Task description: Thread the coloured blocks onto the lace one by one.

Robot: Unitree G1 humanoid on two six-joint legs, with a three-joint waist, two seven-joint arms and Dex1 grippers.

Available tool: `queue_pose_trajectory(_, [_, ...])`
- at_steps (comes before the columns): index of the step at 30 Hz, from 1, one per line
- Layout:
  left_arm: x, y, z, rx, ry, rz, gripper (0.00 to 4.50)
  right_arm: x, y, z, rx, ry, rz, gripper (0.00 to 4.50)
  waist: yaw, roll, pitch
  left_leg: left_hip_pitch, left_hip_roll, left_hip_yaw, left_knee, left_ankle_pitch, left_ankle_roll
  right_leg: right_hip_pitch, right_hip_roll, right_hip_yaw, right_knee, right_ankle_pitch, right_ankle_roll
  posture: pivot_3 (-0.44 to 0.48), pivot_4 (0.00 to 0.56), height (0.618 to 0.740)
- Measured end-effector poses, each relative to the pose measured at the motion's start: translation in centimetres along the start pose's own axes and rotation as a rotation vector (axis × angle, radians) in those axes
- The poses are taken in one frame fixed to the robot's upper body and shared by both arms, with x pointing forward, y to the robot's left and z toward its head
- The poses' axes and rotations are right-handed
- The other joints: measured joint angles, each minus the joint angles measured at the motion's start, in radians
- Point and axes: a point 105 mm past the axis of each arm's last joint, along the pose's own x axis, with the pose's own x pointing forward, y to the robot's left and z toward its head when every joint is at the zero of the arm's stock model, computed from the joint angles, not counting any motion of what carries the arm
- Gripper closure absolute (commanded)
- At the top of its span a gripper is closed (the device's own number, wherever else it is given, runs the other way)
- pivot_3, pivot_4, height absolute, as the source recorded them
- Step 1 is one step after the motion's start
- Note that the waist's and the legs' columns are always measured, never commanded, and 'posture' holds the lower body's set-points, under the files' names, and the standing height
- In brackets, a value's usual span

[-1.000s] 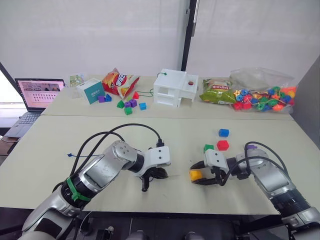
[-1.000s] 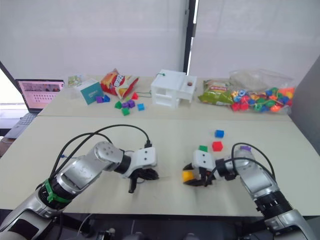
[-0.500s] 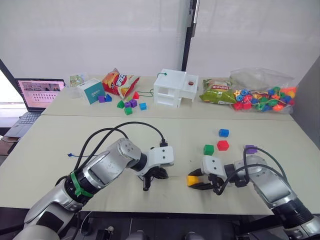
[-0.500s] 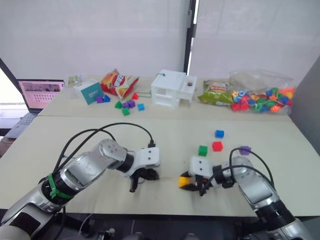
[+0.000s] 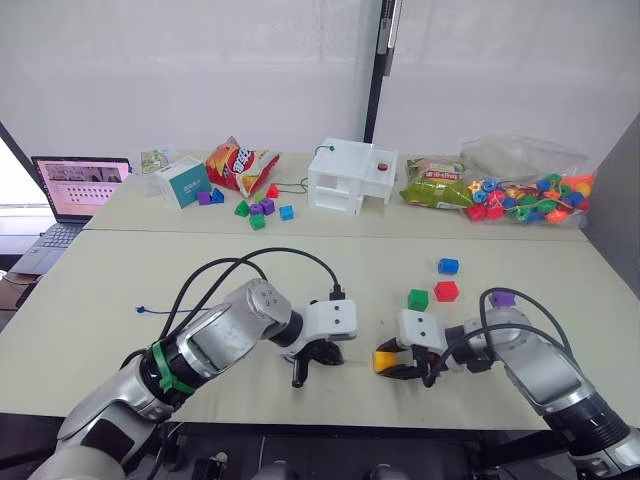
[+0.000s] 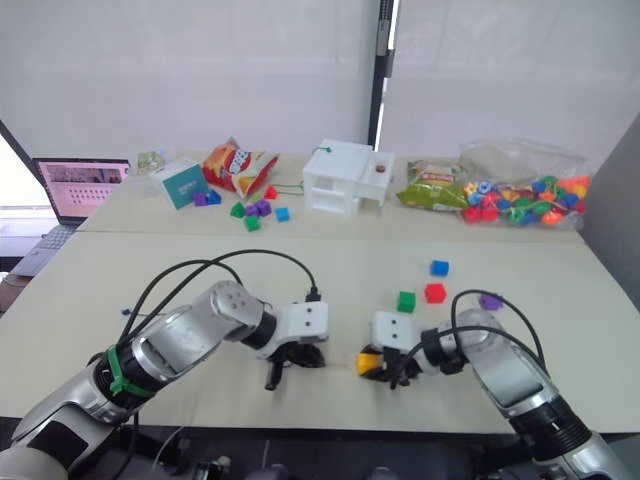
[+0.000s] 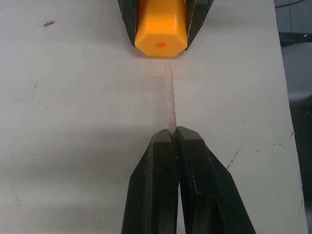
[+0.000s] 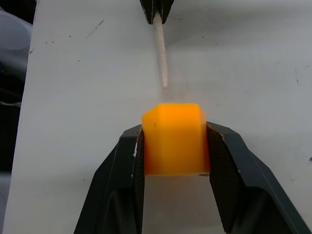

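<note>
My right gripper [image 8: 173, 132] is shut on the yellow-orange block [image 8: 173, 139], holding it just above the near table with its hole [image 7: 160, 45] facing my left gripper. My left gripper [image 7: 170, 135] is shut on the lace's pale stiff tip [image 7: 169, 100]. The tip points at the block [image 5: 385, 360] and ends just short of the hole. A dark-blue end of the lace [image 5: 146, 310] lies on the table to the left. The green [image 5: 417, 299], red [image 5: 446, 290], blue [image 5: 447, 266] and purple [image 5: 502, 298] blocks lie loose behind the right gripper.
On the far table stand a white box [image 5: 350, 177], a teal box [image 5: 182, 182], snack bags [image 5: 238, 163], several small pieces [image 5: 255, 210] and a clear bag of bright beads [image 5: 525, 195]. A laptop [image 5: 75, 185] sits at the far left.
My left gripper has moved right with the lace tip, and my right gripper has brought the yellow-orange block left. The gap between tip and block has closed to a sliver.
</note>
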Motion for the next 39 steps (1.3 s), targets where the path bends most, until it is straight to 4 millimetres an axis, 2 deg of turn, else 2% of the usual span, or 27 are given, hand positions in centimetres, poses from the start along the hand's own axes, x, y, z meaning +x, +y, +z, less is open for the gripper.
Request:
queue_pose_trajectory(13, [0.8, 0.1, 0.1, -0.006, 0.004, -0.014, 4.5, 0.1, 0.6, 0.4, -0.001, 0.02, 0.015, 3.21, 0.0, 0.0, 0.0, 0.0, 0.0, 0.0, 0.0, 0.0, 0.0, 0.0, 0.0, 0.0, 0.0, 0.0, 0.0, 0.0, 0.15, 0.74])
queue_pose_trajectory(27, [2.1, -0.3, 1.5, -0.006, -0.04, -0.051, 4.5, 0.3, 1.0, 0.7, 0.002, 0.023, 0.025, 3.21, 0.0, 0.0, 0.0, 0.0, 0.0, 0.0, 0.0, 0.0, 0.0, 0.0, 0.0, 0.0, 0.0, 0.0, 0.0, 0.0, 0.15, 0.74])
queue_pose_trajectory(32, [3.1, -0.6, 2.0, -0.059, -0.095, -0.074, 4.5, 0.4, 1.2, 0.7, 0.008, 0.023, 0.025, 3.21, 0.0, 0.0, 0.0, 0.0, 0.0, 0.0, 0.0, 0.0, 0.0, 0.0, 0.0, 0.0, 0.0, 0.0, 0.0, 0.0, 0.15, 0.74])
queue_pose_trajectory(36, [3.4, -0.4, 1.4, -0.146, -0.16, -0.077, 4.5, 0.4, 1.1, 0.6, 0.014, 0.025, 0.011, 3.21, 0.002, 0.0, 0.0, 0.0, 0.0, -0.001, 0.0, 0.0, 0.0, 0.001, -0.001, -0.001, 0.0, 0.0, 0.0, 0.0, 0.15, 0.74])
queue_pose_trajectory(39, [3.5, -0.3, 1.2, -0.136, -0.177, -0.073, 4.5, 0.4, 1.1, 0.6, 0.015, 0.026, 0.008, 3.21, 0.002, 0.0, 0.0, 0.001, -0.001, -0.001, 0.0, 0.0, 0.0, 0.001, -0.001, -0.001, 0.0, 0.0, 0.0, 0.0, 0.15, 0.74])
